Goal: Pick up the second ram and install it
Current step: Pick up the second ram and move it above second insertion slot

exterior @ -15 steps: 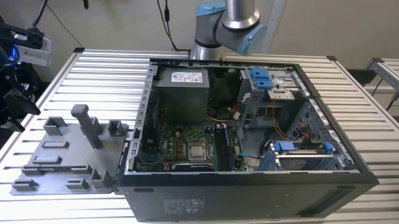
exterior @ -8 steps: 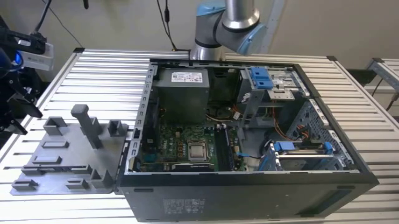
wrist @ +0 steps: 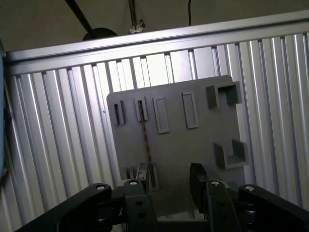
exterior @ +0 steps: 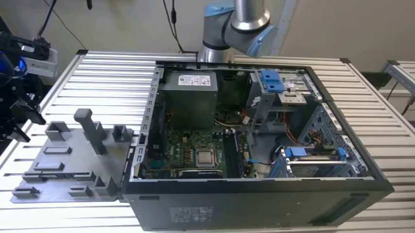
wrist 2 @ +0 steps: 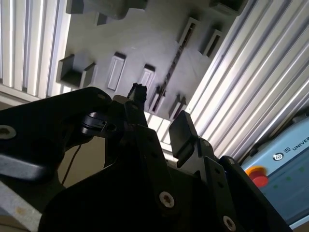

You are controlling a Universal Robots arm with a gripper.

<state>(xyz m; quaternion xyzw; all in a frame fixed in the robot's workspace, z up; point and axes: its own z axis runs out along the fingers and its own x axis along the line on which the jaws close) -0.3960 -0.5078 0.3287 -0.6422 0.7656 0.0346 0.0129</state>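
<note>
The second ram (wrist: 145,140) is a thin dark stick standing on edge in a pair of slots of the grey tray (wrist: 193,145). In the second wrist view the ram (wrist 2: 173,63) runs across the same tray (wrist 2: 130,38). My gripper (wrist: 169,171) hangs above the tray, open, with nothing between its two black fingers (wrist: 143,174). It is well apart from the ram. In the first wrist view the stick lines up with one finger. From the other wrist camera the gripper (wrist 2: 158,110) also stands open.
An open computer case (exterior: 259,194) sits on the slatted table, its motherboard (exterior: 194,155) facing up. The tray (exterior: 71,160) lies to the exterior view's left of it, with tall blocks (exterior: 91,128). Black equipment (exterior: 13,97) stands at that left edge. The arm's base (exterior: 233,24) is behind the case.
</note>
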